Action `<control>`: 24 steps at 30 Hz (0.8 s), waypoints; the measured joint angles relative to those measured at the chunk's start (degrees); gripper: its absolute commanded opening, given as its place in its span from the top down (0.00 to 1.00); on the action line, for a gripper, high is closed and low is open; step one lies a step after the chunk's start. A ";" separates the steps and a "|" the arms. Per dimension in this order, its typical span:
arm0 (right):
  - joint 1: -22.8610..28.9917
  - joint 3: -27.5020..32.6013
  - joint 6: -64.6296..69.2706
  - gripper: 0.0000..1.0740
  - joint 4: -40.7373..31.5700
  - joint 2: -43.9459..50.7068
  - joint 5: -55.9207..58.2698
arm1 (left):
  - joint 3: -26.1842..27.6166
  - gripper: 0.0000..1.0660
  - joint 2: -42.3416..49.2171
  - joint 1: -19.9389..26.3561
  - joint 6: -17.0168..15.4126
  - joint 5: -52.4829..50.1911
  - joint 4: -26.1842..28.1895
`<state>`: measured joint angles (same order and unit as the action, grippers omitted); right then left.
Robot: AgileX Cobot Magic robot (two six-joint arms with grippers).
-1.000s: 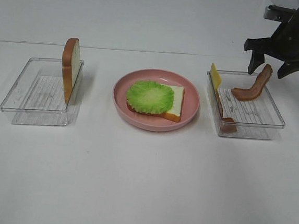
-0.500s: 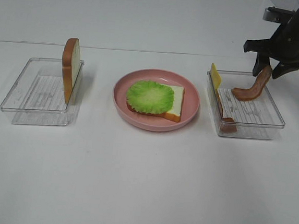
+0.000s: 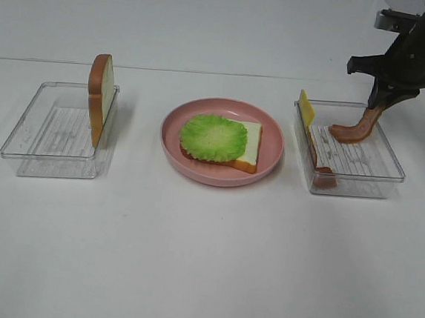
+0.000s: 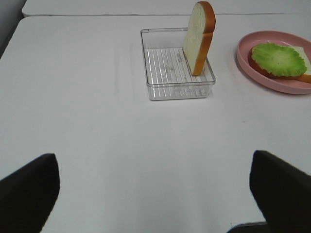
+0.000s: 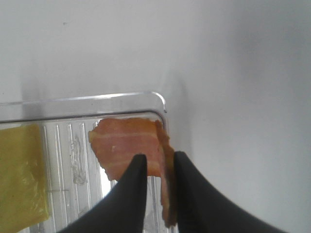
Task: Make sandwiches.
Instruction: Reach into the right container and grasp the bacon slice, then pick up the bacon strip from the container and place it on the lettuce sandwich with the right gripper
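Note:
On the pink plate (image 3: 273,146) lies a bread slice (image 3: 249,147) topped with a green lettuce leaf (image 3: 214,137). A second bread slice (image 3: 100,97) stands on edge in the left clear tray (image 3: 51,134). The right clear tray (image 3: 368,169) holds a yellow cheese slice (image 3: 306,108) and a second bacon strip (image 3: 320,165). My right gripper (image 3: 382,96) is shut on the upper end of a bacon strip (image 3: 353,129), whose lower end rests in that tray. The right wrist view shows the bacon strip (image 5: 129,145) pinched between the fingers (image 5: 133,194). My left gripper (image 4: 155,194) hangs open, well short of its tray (image 4: 165,73).
White tabletop runs all around the two trays and the plate. A seam crosses the table behind them (image 3: 205,73). In the left wrist view the plate (image 4: 252,63) sits to the right of the upright bread slice (image 4: 200,36).
The right gripper's jaws have closed from wide apart onto the raised end of the bacon strip. The strip's upper end now stands a little steeper. The left side has not moved.

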<state>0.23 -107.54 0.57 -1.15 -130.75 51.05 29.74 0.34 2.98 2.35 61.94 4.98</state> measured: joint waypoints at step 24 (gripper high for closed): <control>0.00 0.00 -0.06 1.00 -4.58 14.55 5.39 | 0.00 0.08 0.00 0.00 0.00 0.00 0.00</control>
<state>0.23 -107.54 0.52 -5.73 -116.20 56.44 29.74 0.34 2.98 2.35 61.94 4.98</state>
